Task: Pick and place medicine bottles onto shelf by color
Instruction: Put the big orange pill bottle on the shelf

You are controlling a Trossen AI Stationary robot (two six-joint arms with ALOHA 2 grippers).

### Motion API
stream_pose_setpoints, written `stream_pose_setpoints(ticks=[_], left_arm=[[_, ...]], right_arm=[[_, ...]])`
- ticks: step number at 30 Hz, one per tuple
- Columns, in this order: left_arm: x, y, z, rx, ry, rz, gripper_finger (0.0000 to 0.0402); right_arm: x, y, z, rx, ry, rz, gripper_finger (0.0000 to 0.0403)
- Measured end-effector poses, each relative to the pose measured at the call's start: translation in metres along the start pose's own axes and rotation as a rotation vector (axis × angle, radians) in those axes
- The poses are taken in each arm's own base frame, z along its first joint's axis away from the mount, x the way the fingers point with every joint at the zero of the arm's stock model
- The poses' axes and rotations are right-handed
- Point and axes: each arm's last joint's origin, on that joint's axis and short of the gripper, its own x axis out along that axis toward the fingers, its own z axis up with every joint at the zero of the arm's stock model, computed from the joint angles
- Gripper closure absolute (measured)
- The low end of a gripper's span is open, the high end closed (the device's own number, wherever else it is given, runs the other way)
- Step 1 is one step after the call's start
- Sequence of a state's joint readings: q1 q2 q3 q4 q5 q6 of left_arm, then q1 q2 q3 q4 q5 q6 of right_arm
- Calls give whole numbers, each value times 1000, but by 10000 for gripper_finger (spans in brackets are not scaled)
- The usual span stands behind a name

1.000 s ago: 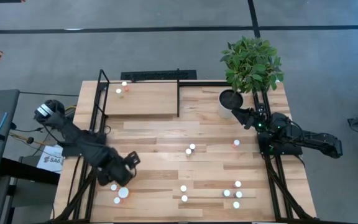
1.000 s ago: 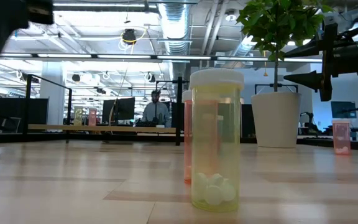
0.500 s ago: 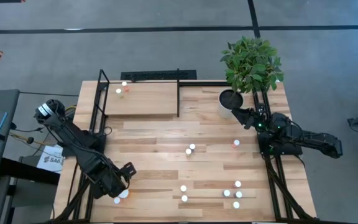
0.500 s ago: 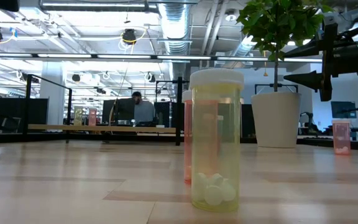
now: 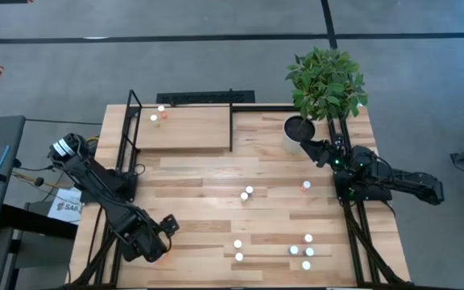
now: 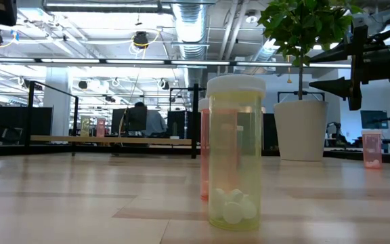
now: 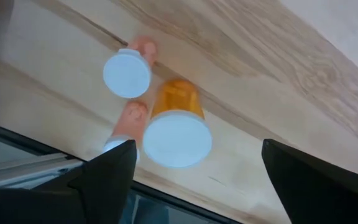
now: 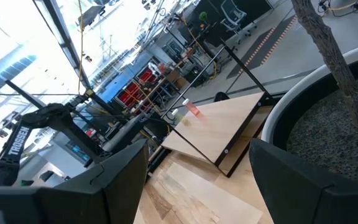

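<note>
Medicine bottles: 2 stand on the shelf (image 5: 185, 129), a white-capped one (image 5: 154, 118) and a reddish one (image 5: 163, 114), near its back left corner. The others stand on the surface (image 5: 216, 201) in front of the shelf.
Middle pair: 2 white caps (image 5: 247, 192) just beside each other, in front of the shelf's right end; in the low view they are mostly hidden behind the yellow bottle (image 6: 235, 152) holding white pills and a pink one just behind it.
Lone red bottle: (image 5: 306, 185), further right of the shelf, near the right gripper.
Front group: 2 caps (image 5: 238, 250) and 4 more (image 5: 306, 250), well apart from the shelf, near the surface's front edge.
Left front corner: an orange bottle with a large white cap (image 7: 176, 133) and 2 smaller pinkish bottles (image 7: 129, 70) just beside it, far from the shelf.
Left gripper: (image 5: 158, 242) hovers over that corner cluster, fingers (image 7: 107, 171) spread wide either side of the orange bottle, holding nothing.
Right gripper: (image 5: 316, 151) waits right of the shelf beside the white plant pot (image 5: 298, 133), fingers (image 8: 117, 177) wide apart and empty.
Background: a person sits at a desk beyond the shelf in the low view.
</note>
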State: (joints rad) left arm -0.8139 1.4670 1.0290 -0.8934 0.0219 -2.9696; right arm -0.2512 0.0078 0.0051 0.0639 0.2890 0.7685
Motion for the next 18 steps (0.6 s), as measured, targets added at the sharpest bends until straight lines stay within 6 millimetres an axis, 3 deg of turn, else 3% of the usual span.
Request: stream_pose_setpoints(ticks=[9, 18], left_arm=[[11, 2, -4, 25, -31, -1, 18], [22, 2, -7, 34, -53, -1, 17]], right_arm=[[0, 0, 0, 0, 0, 0, 100], [0, 0, 0, 0, 0, 0, 100]])
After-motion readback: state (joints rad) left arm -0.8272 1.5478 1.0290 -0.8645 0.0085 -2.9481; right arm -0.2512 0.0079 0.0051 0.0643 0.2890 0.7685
